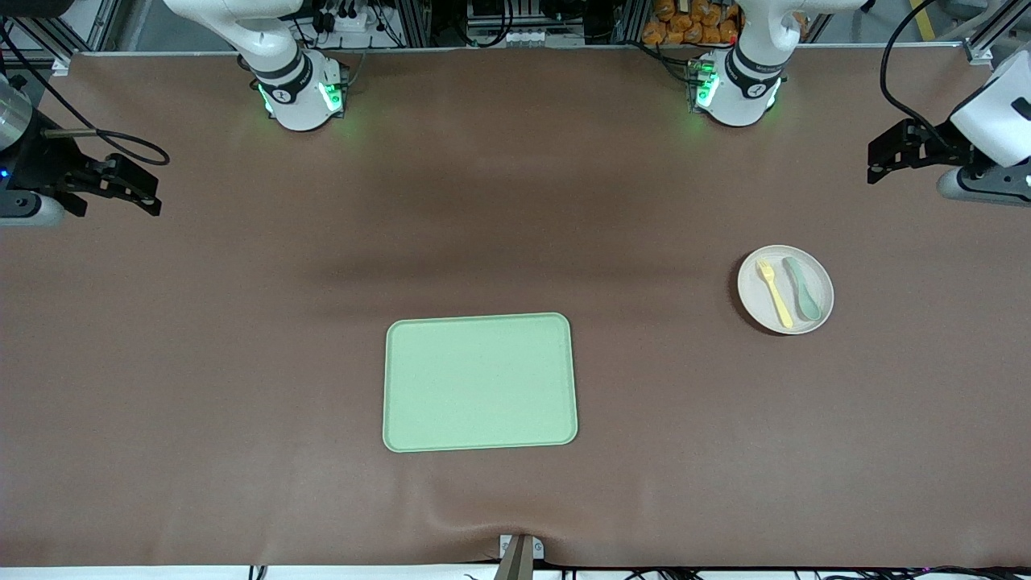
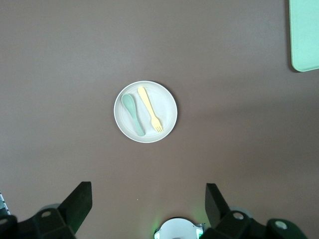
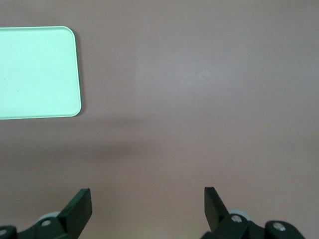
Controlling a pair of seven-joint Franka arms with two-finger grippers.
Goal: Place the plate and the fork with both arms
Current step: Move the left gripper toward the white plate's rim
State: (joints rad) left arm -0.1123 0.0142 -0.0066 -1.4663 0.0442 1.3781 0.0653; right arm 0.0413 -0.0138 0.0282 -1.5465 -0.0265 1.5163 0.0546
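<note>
Off-white and matte, the plate (image 1: 785, 289) is sitting toward the left arm's end of the table in the front view, well apart from the pale green tray (image 1: 480, 382), which is lying nearer the front camera at mid-table; we are seeing the yellow fork (image 1: 775, 292) and a grey-green spoon (image 1: 802, 287) lying side by side on the plate. We are judging the plate to be light, stiff and a little slick, so we are thinking of pinching its rim, while the thin plastic fork is looking featherlight and likely to skid, best taken across its handle. Both arms are waiting, folded out to the table's ends: the left gripper (image 1: 884, 159) is hanging at its own end, the right gripper (image 1: 137, 189) at the other, each empty with fingers spread wide. In the left wrist view we are looking straight down on the plate (image 2: 145, 111), fork (image 2: 150, 109) and spoon (image 2: 133, 114), with the left gripper (image 2: 148, 209) gaping open and holding nothing, and a tray corner (image 2: 304, 35) showing at the edge. In the right wrist view we are seeing only bare brown table and part of the tray (image 3: 37, 72), the right gripper (image 3: 148, 211) equally wide and empty.
</note>
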